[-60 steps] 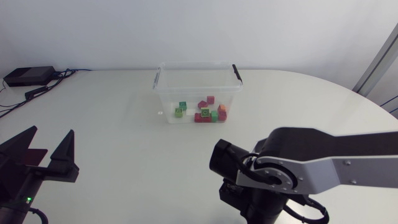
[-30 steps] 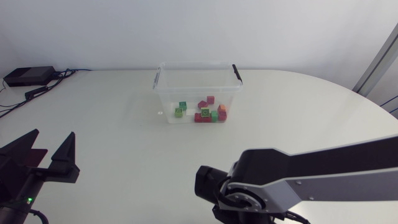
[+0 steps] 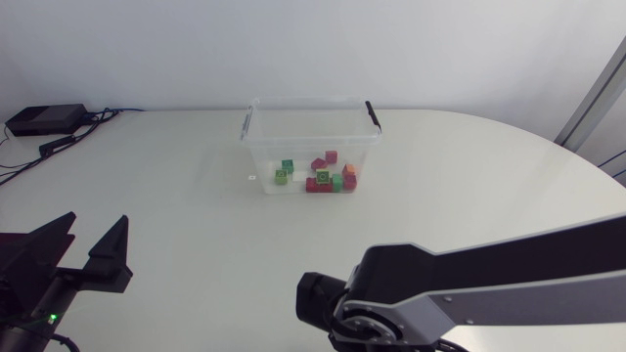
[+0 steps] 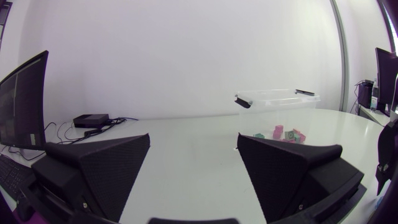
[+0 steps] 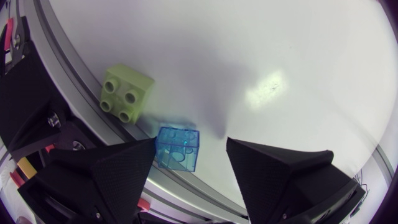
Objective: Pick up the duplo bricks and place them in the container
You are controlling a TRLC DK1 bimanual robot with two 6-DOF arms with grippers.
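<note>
Container (image 3: 310, 137): clear tub with black clip handles, well ahead of left pincer (image 4: 193, 140) and off toward one finger's side. It holds a loose heap of duplo bricks (image 3: 318, 176) on its floor: green, red, pink, orange.

Left pincer is wide, nothing between its fingers, bare desk (image 3: 176, 196) under and ahead of it.

Right arm (image 3: 469, 284) lies low across the front of the desk. Its pincer is hidden under the arm in the head view.

Right wrist view: right pincer (image 5: 189, 146) is wide, pointing down at the desk. Translucent blue brick (image 5: 178, 148) sits between its fingers, hard by one finger with a clear gap to the other, so not gripped. Can't tell whether the near finger actually touches it.

Light-green brick (image 5: 126, 93), four studs up, lies just ahead of that same finger, near the blue brick but apart from it. Both loose bricks are on the desk right at its edge.
</note>
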